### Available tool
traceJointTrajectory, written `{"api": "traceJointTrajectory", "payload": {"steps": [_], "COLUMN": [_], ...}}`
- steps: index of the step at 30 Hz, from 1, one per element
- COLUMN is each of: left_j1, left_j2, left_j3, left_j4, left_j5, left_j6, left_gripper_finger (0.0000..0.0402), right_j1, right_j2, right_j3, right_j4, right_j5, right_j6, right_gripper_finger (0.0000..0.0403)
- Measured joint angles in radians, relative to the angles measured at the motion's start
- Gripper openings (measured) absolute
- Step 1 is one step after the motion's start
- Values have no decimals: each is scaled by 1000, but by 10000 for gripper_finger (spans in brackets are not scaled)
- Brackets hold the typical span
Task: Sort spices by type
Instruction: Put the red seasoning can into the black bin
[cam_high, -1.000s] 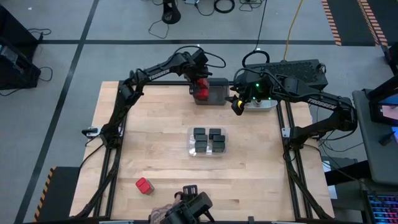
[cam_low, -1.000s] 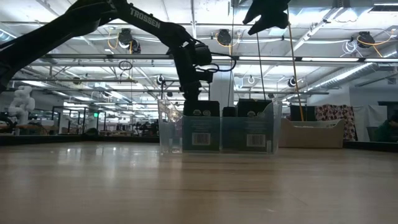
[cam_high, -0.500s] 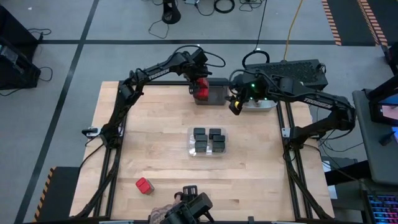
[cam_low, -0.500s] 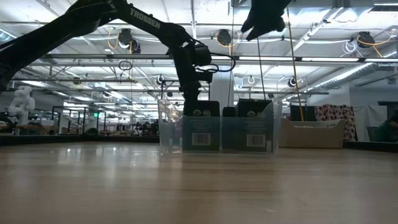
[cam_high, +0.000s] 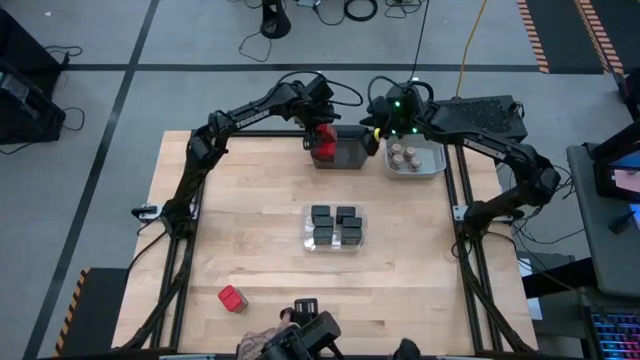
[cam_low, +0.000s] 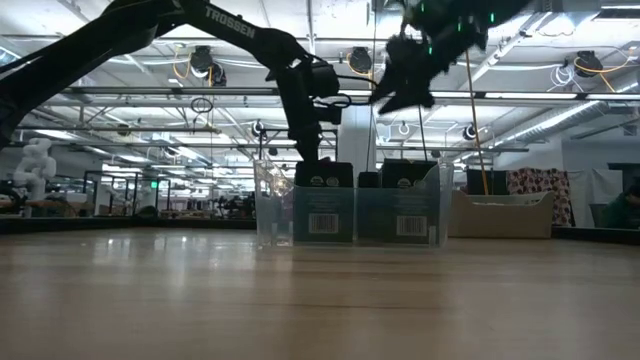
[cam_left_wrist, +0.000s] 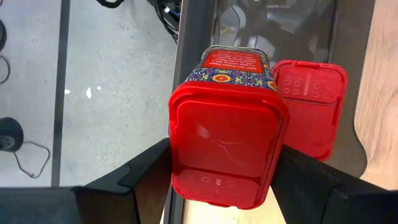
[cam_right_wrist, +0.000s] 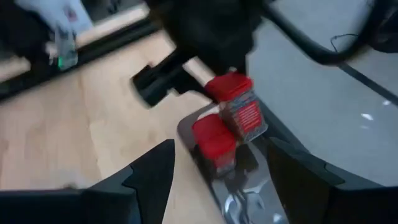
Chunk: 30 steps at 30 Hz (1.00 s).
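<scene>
My left gripper (cam_high: 322, 137) is shut on a red-topped spice box (cam_left_wrist: 227, 149) over the left end of the dark grey bin (cam_high: 350, 152) at the table's far edge. A second red-topped box (cam_left_wrist: 308, 112) stands in that bin beside it. My right gripper (cam_right_wrist: 217, 186) hangs open and holds nothing, just right of the bin (cam_high: 372, 140), pointing toward the held box (cam_right_wrist: 239, 109). A third red-topped box (cam_high: 232, 298) lies on the table near the front left. My left gripper pinches the red-topped box between its two fingers (cam_left_wrist: 146, 177), one on each side of the red lid end (cam_left_wrist: 180, 155). The fingers come from above, slanting down. The box hangs below them, lid up and slightly tilted, over the bin; whether its base touches the bin I cannot tell.
A clear bin (cam_high: 335, 228) with several black boxes stands mid-table. A light grey bin (cam_high: 432, 165) holding tan-lidded jars (cam_high: 403, 155) sits at the far right, next to the dark grey one. Bare wood spreads at the left and front.
My right gripper has swung from the near-left corner of the light grey bin toward the table's far edge and left, sinking a little, and now points at the dark grey bin. The held red-topped box stays where it was.
</scene>
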<state>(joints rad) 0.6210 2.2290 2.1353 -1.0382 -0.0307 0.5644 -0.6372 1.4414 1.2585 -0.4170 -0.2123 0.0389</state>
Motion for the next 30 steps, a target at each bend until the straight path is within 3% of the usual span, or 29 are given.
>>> {"api": "traceJointTrajectory", "payload": {"steps": [6, 17, 30], "left_j1": [0, -1, 0], "left_j2": [-1, -8, -8], "left_j3": [0, 1, 1], "left_j4": [3, 52, 42], "left_j5": [0, -1, -5], "left_j6": [1, 28, 25], "left_gripper_finger": [245, 245, 245], "right_j1": [-50, -48, -68], "right_j2": [58, 207, 384], "right_j3": [-156, -162, -40], "right_j4": [225, 510, 517], "right_j5": [-110, -100, -84], "right_j6": [-10, -212, -184], "right_gripper_finger": [235, 235, 235]}}
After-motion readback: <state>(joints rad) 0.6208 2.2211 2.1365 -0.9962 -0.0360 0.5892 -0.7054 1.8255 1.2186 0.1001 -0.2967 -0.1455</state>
